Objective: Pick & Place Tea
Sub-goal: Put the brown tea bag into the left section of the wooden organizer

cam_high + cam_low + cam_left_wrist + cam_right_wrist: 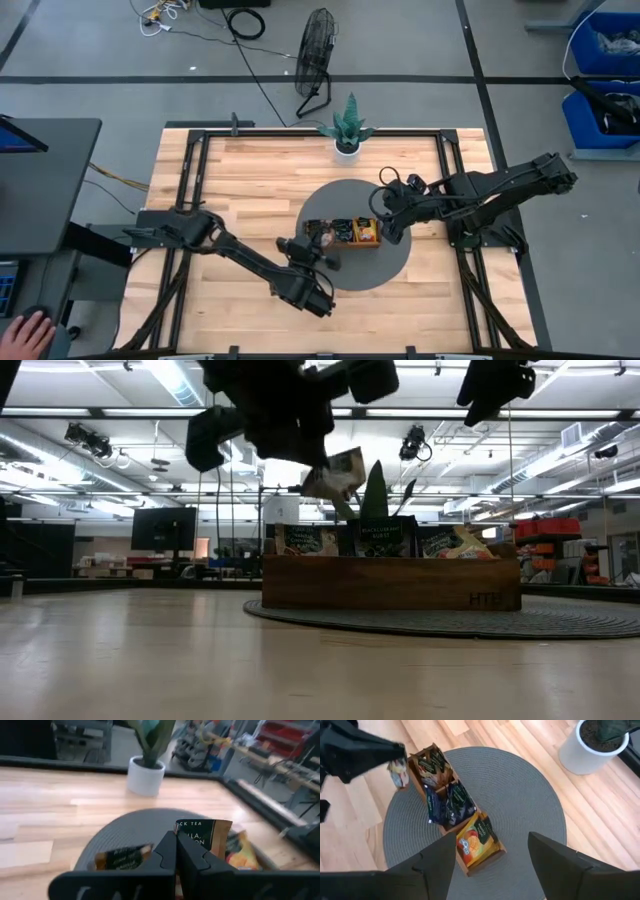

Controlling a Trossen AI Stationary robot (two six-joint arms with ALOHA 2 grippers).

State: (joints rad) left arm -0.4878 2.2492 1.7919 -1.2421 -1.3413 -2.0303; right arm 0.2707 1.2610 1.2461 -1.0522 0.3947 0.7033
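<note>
Held aloft above the tray's left end: one flat square tea sachet (335,473), tilted off level, corner down, pinched between the closed fingers of the left gripper (176,851); printed face dark with a pale band, lettering reading "TEA" in the left wrist view; long axis hard to tell on a near-square packet. Standing upright in the brown wooden tray (390,585), three compartments in a row: dark sachets (451,805) in the middle, orange-yellow ones (476,840) at the end; beneath, a round grey woven mat (520,795) on pale plank table (250,180). Poised over the tray's right end, the right gripper (490,865), fingers spread wide, holding nothing. Behind, a white-potted plant (347,128).
</note>
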